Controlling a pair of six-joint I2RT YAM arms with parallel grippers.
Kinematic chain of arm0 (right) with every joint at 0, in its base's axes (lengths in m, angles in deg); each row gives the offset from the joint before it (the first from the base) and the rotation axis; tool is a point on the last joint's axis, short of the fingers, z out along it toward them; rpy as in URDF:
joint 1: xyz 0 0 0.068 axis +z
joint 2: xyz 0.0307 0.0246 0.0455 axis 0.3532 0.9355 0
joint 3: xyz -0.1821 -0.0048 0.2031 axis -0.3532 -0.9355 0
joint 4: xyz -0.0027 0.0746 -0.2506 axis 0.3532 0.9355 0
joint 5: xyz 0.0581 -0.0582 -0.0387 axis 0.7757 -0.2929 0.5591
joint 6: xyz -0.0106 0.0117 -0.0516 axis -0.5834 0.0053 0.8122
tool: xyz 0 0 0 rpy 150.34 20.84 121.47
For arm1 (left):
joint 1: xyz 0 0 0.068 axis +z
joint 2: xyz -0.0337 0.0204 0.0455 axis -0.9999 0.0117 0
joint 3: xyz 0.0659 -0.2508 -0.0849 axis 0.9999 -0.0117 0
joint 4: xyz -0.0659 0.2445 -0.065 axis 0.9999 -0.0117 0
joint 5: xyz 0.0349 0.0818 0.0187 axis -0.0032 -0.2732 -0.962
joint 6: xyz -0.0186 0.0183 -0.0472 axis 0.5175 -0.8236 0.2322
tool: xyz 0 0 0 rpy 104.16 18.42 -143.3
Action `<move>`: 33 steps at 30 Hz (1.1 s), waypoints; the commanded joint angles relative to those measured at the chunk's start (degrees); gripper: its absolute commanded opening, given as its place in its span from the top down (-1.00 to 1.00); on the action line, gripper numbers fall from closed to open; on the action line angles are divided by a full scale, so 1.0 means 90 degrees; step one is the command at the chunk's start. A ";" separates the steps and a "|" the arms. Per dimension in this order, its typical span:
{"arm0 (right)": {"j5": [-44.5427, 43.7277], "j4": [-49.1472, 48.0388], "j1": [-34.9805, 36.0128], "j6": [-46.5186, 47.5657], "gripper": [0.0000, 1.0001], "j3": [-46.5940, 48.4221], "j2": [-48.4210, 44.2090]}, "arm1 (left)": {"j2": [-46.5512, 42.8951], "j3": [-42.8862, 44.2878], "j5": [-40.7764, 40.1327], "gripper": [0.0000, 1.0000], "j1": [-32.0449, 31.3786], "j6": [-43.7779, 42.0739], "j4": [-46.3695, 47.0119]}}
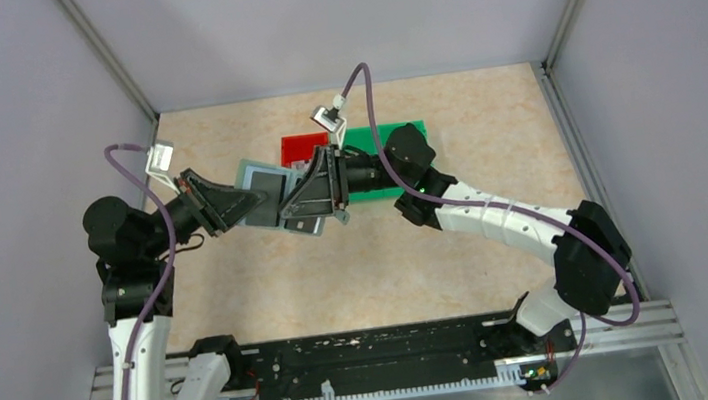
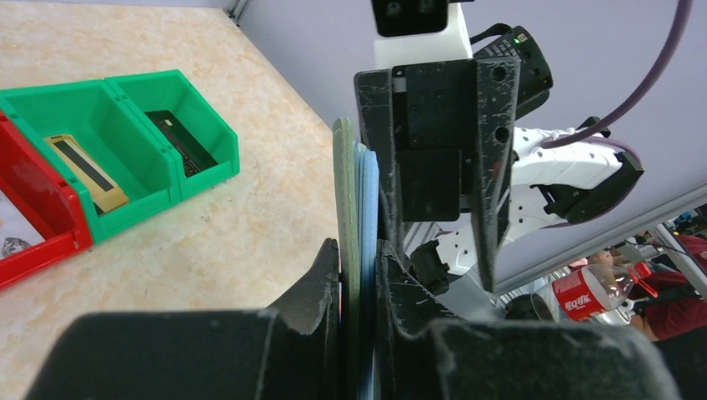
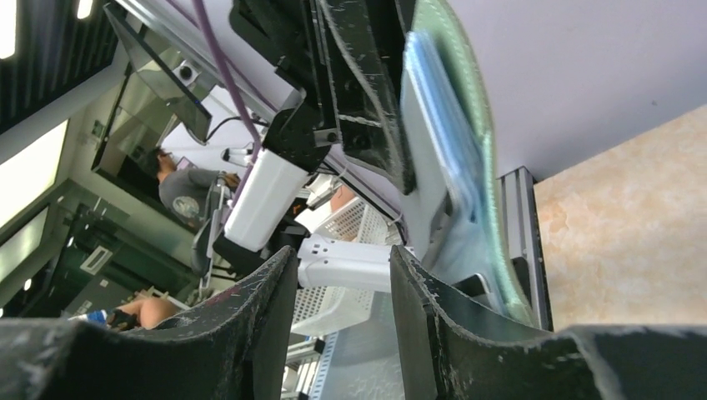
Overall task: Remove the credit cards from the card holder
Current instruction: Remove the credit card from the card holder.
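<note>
The card holder (image 1: 254,176) is held clear of the desk (image 1: 495,234), over its far middle part, just on the near side of the red bin (image 1: 302,148) and the green bin (image 1: 368,138). It is clamped at its left end by the left hand (image 1: 247,200), whose fingers are closed tight on it. The holder is spread open, and its long axis is laid roughly along the desk's far edge, with the right end dipped slightly toward the near edge. A dark credit card (image 1: 271,189) is seen against its pale blue-grey inside. The right hand (image 1: 307,197) is set at the holder's right end, partly open; nothing is seen between its fingers in the right wrist view
</note>
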 commanded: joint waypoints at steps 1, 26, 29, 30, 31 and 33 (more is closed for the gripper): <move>-0.0205 0.0764 0.0072 0.0641 0.11 0.0135 -0.0126 | -0.0133 0.0066 0.0118 1.00 -0.0014 0.0178 0.0343; -0.0049 -0.0581 0.0072 -0.0145 0.10 -0.0008 -0.0041 | -0.0158 0.0011 0.0068 1.00 -0.0016 0.0190 0.0420; -0.0133 -0.0588 0.0072 -0.0150 0.10 -0.0005 -0.0008 | -0.0146 -0.0021 0.0065 1.00 -0.0013 0.0249 0.0456; -0.0153 -0.0641 0.0072 -0.0168 0.10 -0.0003 0.0012 | -0.0146 -0.0030 0.0064 1.00 -0.0014 0.0269 0.0470; -0.0186 -0.0724 0.0072 -0.0217 0.09 -0.0009 0.0054 | -0.0146 -0.0021 0.0076 1.00 -0.0012 0.0288 0.0478; -0.0289 -0.0847 0.0077 -0.0282 0.10 -0.0008 0.0139 | -0.0145 0.0009 0.0089 1.00 -0.0009 0.0355 0.0483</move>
